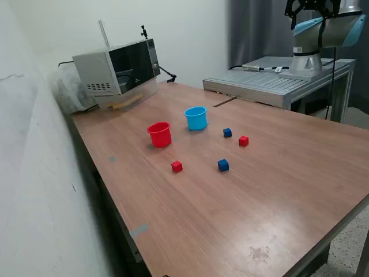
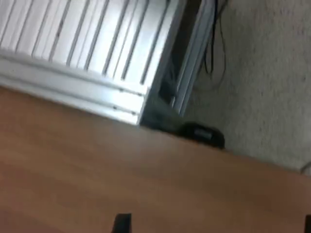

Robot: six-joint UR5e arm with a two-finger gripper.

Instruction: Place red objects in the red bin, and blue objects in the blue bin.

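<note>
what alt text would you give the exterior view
A wooden table holds a red cup beside a blue cup, with two red cubes and two blue cubes scattered nearby, none in a cup. A microwave sits at the far corner, and the robot arm stands on a metal platform at the exterior view's right.

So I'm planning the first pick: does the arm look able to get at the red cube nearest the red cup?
Probably yes: the red cube sits alone on open table, apart from the red cup, nothing over it. The arm is still far off at its base.
</note>
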